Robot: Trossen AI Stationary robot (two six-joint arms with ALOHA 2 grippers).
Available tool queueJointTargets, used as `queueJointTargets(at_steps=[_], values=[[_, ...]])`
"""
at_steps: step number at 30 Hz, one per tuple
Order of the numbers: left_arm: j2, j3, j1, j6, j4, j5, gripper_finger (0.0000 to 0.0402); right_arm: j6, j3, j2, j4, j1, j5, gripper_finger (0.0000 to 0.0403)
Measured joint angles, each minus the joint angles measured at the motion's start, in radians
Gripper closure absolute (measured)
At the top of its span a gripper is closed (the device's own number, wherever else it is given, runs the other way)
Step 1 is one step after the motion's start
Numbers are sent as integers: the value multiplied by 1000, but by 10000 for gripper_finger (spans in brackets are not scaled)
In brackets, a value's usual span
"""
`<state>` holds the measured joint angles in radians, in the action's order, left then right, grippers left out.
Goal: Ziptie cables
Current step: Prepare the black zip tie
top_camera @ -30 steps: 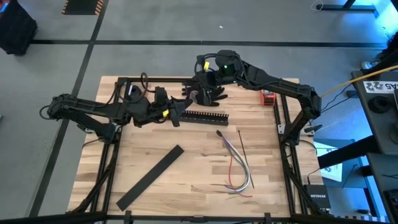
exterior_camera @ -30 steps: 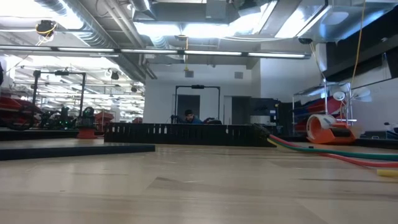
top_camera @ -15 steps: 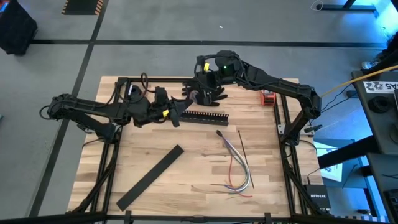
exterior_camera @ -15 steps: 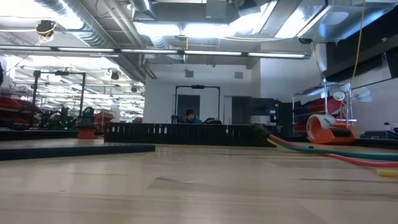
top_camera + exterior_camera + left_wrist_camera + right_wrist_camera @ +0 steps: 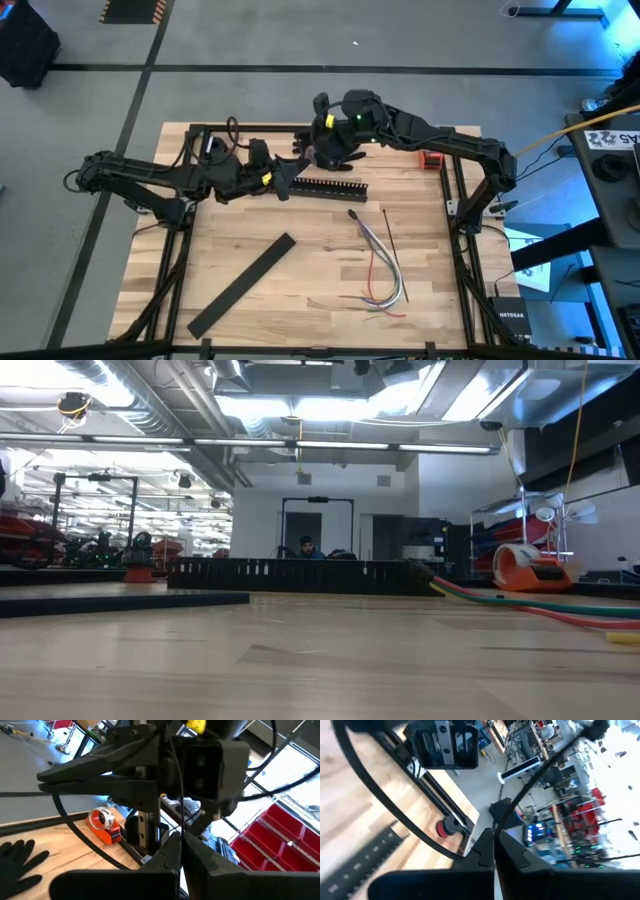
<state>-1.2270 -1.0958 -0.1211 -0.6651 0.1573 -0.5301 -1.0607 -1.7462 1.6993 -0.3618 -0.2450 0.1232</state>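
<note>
My right gripper [image 5: 322,150] is pinched closed on a thin black ziptie, raised over the far edge of the table [image 5: 250,310] near the black gloves [image 5: 20,857]. The left gripper [image 5: 283,180] is closed on the ziptie too, parked just beside the left end of the comb-slotted bar [image 5: 330,186].

The cables [image 5: 382,270] lie loose on the wood in the right half of the table, a few grey, white and red strands fanning toward the near edge. A thin dark strip rests just to their right, straight and flat, close alongside or perhaps touching the upper strands; I cannot tell which. The cables are nowhere near my fingers, so I judge the job is still early, with none of them gathered.

Farther out, a flat black strip [image 5: 241,285] lies diagonally in the left half, and an orange tape roll [image 5: 430,157] sits at the far right corner.

Next I would bring the ziptie down toward the cables. The strands lie loose on the wood, so getting it around them will need a low, exact approach; a careless pass could scatter the wires.
</note>
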Motion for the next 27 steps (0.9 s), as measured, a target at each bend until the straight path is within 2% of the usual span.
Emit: queueJointTargets(at_steps=[9, 16, 20, 27], values=[[4, 0, -28, -44, -52, -32, 400, -97, 0, -6, -8, 25, -106, 402], [59, 0, -56, -45, -143, -109, 400, -101, 0, -33, -15, 30, -91, 402], [69, 0, -54, -40, -141, -101, 400, -103, 0, -36, -43, 42, -43, 402], [65, 0, -59, 15, -140, -29, 400, -43, 1, -11, -50, 55, -82, 402]])
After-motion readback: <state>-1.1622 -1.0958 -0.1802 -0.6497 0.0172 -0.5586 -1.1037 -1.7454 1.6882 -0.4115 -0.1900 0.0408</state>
